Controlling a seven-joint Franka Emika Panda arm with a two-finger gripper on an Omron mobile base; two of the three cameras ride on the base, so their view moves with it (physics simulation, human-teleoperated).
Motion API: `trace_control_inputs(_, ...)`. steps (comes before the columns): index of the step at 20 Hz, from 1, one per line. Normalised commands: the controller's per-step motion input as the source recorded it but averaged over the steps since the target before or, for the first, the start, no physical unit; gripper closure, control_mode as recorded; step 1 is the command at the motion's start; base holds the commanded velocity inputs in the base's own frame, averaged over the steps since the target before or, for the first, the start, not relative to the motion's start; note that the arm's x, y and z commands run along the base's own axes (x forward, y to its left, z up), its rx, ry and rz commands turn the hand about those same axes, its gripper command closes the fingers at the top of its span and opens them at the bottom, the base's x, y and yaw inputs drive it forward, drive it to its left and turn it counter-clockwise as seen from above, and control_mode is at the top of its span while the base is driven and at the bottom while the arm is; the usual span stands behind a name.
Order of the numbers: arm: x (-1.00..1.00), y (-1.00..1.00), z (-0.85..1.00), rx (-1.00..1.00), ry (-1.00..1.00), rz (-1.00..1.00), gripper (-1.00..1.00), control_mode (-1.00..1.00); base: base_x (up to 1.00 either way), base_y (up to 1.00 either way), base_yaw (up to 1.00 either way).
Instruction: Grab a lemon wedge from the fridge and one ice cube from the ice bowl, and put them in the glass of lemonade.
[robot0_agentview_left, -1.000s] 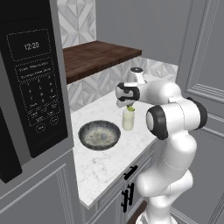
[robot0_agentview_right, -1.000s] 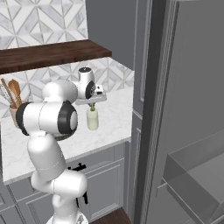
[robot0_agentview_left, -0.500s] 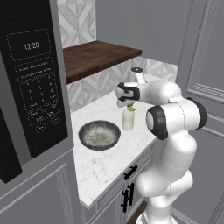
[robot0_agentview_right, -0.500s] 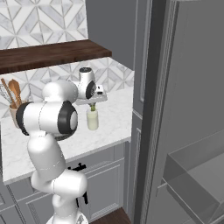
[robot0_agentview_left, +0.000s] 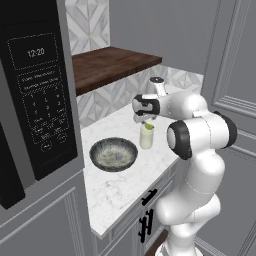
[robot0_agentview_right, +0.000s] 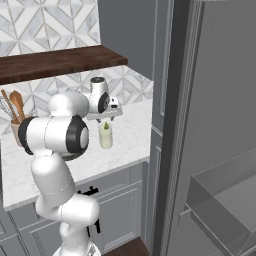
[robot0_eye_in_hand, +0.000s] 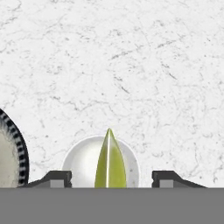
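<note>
directly over the glass of lemonade (robot0_eye_in_hand: 100, 162), jaws spread apart; lemon wedge (robot0_eye_in_hand: 110, 162) rests inside.

Flanking base cameras; hand camera straight down

White marble bench (robot0_agentview_left: 116, 189): ice bowl (robot0_agentview_left: 113, 154) stands on it, glass (robot0_agentview_left: 146, 138) just beside bowl, apart. Utensil holder (robot0_agentview_right: 17, 131) at far end by wall.

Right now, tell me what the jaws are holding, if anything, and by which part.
Nothing. The gripper hangs open above the small glass of pale lemonade, and the yellow-green lemon wedge stands in it, clear of both fingertips.
</note>
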Motion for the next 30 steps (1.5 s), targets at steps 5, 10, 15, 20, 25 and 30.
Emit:
trace_control_inputs(5, -0.01, 0.00, 0.12, 0.03, -0.01, 0.00, -1.00, -1.00, 0.00, 0.00, 0.00)
trace_control_inputs(10, -0.01, 0.00, 0.26, 0.05, -0.01, 0.00, -1.00, -1.00, 0.00, 0.00, 0.00)
trace_control_inputs(15, -0.17, 0.00, 0.18, 0.03, -0.02, 0.00, -1.00, -1.00, 0.00, 0.00, 0.00)
trace_control_inputs(20, -0.36, 0.07, 0.12, 0.02, -0.09, 0.05, -1.00, -1.00, 0.00, 0.00, 0.00)
trace_control_inputs(25, -0.30, 0.42, 0.14, 0.01, -0.06, 0.09, -1.00, -1.00, 0.00, 0.00, 0.00)
trace_control_inputs(30, -0.66, 0.57, 0.00, 0.00, -0.01, 0.20, -1.00, -1.00, 0.00, 0.00, 0.00)
